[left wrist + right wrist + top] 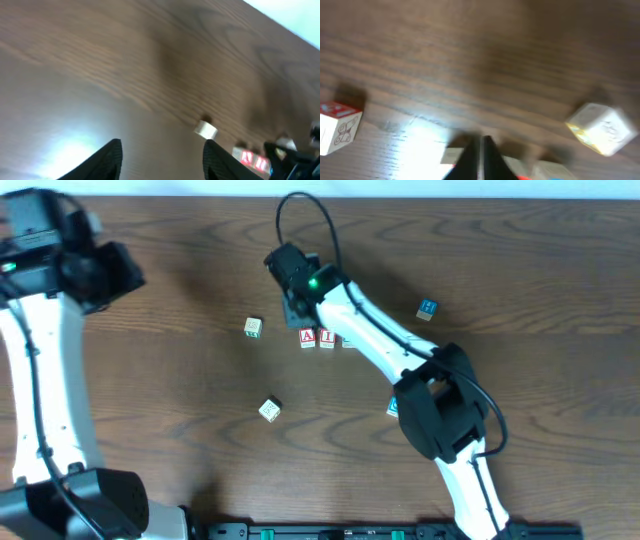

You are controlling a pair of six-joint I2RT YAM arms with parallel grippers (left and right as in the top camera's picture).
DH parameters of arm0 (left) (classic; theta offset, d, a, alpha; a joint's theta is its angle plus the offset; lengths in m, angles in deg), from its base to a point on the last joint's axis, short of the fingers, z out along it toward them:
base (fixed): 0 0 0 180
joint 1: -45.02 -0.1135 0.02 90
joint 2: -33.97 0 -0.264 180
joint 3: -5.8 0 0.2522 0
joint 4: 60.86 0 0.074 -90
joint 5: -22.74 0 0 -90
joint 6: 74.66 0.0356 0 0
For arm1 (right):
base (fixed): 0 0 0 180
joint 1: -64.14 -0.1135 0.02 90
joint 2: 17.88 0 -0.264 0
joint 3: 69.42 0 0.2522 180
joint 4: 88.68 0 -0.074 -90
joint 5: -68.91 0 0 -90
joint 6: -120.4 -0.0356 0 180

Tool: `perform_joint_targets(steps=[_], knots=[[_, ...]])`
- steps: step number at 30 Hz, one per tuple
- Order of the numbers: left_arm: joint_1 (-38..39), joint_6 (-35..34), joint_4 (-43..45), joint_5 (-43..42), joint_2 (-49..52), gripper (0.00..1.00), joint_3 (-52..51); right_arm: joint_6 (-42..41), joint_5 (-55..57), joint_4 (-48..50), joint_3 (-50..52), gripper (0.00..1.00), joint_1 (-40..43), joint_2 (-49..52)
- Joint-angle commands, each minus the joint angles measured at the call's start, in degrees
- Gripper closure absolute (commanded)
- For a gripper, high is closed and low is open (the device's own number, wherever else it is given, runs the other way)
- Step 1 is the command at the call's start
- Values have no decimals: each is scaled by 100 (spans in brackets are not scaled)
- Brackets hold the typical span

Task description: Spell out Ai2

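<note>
In the overhead view, a red "A" block (307, 336) and a red "I" block (327, 337) stand side by side at the table's middle. A third block (347, 340) stands beside the "I" and is mostly hidden under my right arm. My right gripper (297, 310) is just behind this row; in the right wrist view its fingers (481, 155) are shut with nothing between them, above blurred blocks (455, 156). My left gripper (112, 272) is at the far left, open and empty (162, 160). The red row also shows in the left wrist view (252, 160).
A loose pale block (253, 327) lies left of the row and also shows in the left wrist view (205, 129). Another pale block (269, 409) lies nearer the front. A blue block (427, 309) sits at the right, and another (392, 407) is half hidden by the right arm.
</note>
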Motion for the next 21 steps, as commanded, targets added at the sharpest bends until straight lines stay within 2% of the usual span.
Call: perform_joint_targets(steps=[1, 2, 3, 5, 9, 13, 17, 19, 21], knots=[[520, 164, 31, -46, 125, 54, 2, 170, 166, -308, -271, 99, 428, -507], [647, 166, 35, -46, 136, 64, 2, 282, 31, -437, -271, 99, 573, -649], [807, 168, 35, -55, 162, 80, 2, 393, -144, -579, -271, 99, 739, -780], [1054, 197, 42, -197, 205, 90, 2, 535, -452, -863, -271, 99, 1082, -1012], [1515, 407, 44, -387, 256, 92, 2, 879, -1329, -1368, -267, 99, 1930, -1370], [1753, 116, 2, -881, 229, 91, 2, 1598, -2236, -1725, -267, 99, 2546, -1467], [1904, 708, 17, -944, 315, 94, 2, 2465, -2643, -1915, -256, 99, 2695, -1467], [1910, 728, -7, -1526, 393, 94, -20, 2664, -3077, -1937, -256, 99, 2796, -1471], [1904, 973, 90, -2260, 492, 94, -111, 3082, -4037, -1871, -144, 99, 2988, -1469]])
